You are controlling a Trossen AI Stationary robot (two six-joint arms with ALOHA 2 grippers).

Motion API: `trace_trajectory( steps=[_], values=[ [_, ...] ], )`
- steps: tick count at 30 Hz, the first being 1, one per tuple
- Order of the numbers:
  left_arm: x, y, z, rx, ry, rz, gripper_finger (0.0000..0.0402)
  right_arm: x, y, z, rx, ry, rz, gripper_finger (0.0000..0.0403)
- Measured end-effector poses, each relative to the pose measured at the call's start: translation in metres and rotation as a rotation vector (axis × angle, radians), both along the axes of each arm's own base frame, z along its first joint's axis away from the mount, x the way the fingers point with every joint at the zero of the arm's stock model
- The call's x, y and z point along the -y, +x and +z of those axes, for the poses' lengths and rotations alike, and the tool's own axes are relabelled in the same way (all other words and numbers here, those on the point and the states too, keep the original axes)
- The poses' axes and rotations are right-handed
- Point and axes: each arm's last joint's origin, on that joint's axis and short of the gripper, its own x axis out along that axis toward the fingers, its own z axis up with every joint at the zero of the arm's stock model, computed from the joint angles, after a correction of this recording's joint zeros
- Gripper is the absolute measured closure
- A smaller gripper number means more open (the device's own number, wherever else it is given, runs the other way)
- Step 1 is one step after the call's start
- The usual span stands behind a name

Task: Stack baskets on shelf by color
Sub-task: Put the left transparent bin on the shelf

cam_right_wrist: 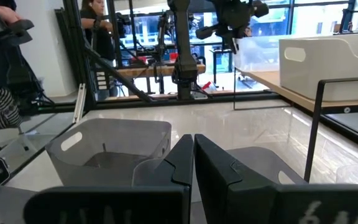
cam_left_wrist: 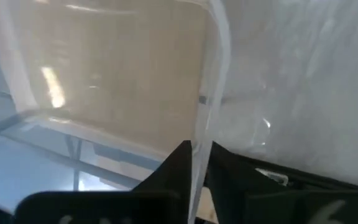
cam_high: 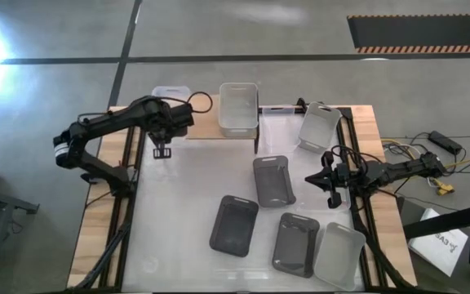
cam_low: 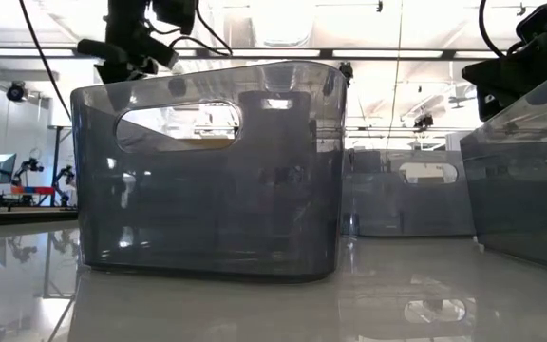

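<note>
The left gripper (cam_left_wrist: 197, 163) pinches the thin wall of a clear plastic basket (cam_high: 170, 92) between nearly closed jaws, above the wooden shelf (cam_high: 206, 127). Loosening early could tip it off the edge. The right gripper (cam_high: 330, 181) waits, jaws shut and empty.

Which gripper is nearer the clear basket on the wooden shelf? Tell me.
Left. The left gripper is beside the shelf holding the clear basket; the right gripper is farther away, mid-table.
</note>
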Motion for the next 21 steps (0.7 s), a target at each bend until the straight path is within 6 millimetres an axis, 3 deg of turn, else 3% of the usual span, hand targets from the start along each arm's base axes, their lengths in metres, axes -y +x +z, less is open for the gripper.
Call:
trace_trajectory(
  steps=[8, 21],
  values=[
    [-0.001, -0.006, 0.01, 0.082, 0.063, 0.034, 0.031, 0.0, 0.0, 0.0, 0.0, 0.0, 0.0, 0.0394],
    [-0.011, -0.006, 0.01, 0.106, 0.137, 0.099, 0.0306, 0.0, 0.0, 0.0, 0.0, 0.0, 0.0, 0.0394]
  ],
)
